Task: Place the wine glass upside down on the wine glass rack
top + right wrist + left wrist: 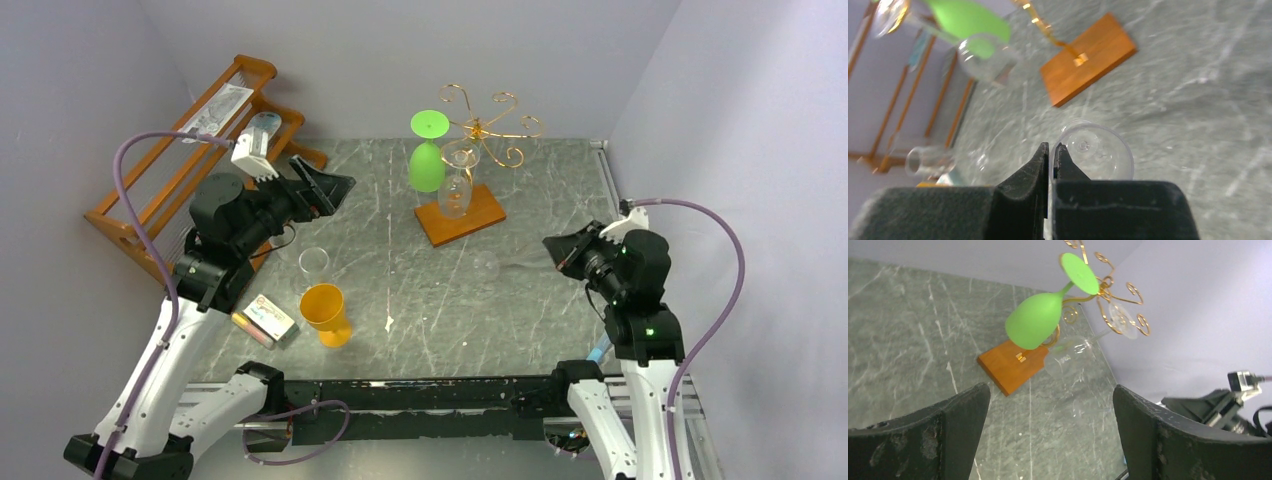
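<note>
left gripper (pixel 328 180): jaws spread wide, nothing between them, raised over the left of the table (pixel 400 290) and pointing toward the wine glass rack (pixel 485 125).

right gripper (pixel 1052 147): fingers pressed together on the second clear glass. raised over the right-centre of the table.

green wine glass (pixel 427 165): hangs upside down on the left side of the rack, foot on top at the level of the gold spiral arms, bowl below, clear of the wooden base (pixel 482 215). apart from both grippers.

clear wine glass (pixel 456 190): also hangs bowl-down from the rack, just right of the green one and over the base.

second clear glass (pixel 1098 152): held in the air by the right fingertips.

other items, near left of the table: orange cup (pixel 325 312), clear tumbler (pixel 313 263) just behind it, small box (pixel 270 318) beside the cup. wooden slatted shelf (pixel 115 222) stands along the left wall.
</note>
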Tool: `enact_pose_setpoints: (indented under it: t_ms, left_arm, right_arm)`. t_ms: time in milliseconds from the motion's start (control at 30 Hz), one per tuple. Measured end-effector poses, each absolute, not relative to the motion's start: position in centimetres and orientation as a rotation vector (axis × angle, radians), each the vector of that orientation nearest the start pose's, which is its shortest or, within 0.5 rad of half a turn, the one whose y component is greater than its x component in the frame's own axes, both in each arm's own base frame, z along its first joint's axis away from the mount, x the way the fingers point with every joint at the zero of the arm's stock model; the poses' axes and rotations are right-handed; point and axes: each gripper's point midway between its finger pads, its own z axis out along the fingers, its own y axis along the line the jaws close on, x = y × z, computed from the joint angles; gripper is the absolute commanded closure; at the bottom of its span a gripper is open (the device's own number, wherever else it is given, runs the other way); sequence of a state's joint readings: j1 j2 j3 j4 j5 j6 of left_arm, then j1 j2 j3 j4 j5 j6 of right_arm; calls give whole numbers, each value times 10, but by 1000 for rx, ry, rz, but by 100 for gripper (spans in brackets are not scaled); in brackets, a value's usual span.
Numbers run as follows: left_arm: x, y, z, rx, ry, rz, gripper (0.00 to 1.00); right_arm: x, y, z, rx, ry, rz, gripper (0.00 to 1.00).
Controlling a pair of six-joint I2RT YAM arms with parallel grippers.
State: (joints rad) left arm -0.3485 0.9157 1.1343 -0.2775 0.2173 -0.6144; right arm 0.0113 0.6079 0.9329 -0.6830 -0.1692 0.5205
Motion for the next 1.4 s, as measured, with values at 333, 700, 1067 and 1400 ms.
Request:
enact_pose_setpoints:
  t_ms: [333, 700, 1067, 1400]
  left_arm:
    - [287, -149, 332, -367, 1826, -879, 3]
    - [297, -146, 295, -563, 1910, -872, 4]
    - [300, -156, 240, -671, 2041, -884, 3]
    - [301, -158, 233, -680, 2076, -877, 3]
  right_arm:
    - [210, 111, 303, 97, 1819, 882, 100]
    - [214, 137, 304, -31, 1748, 1079, 100]
    - [212, 201, 298, -216, 1750, 1122, 100]
    - [209, 247, 315, -347, 1647, 947, 100]
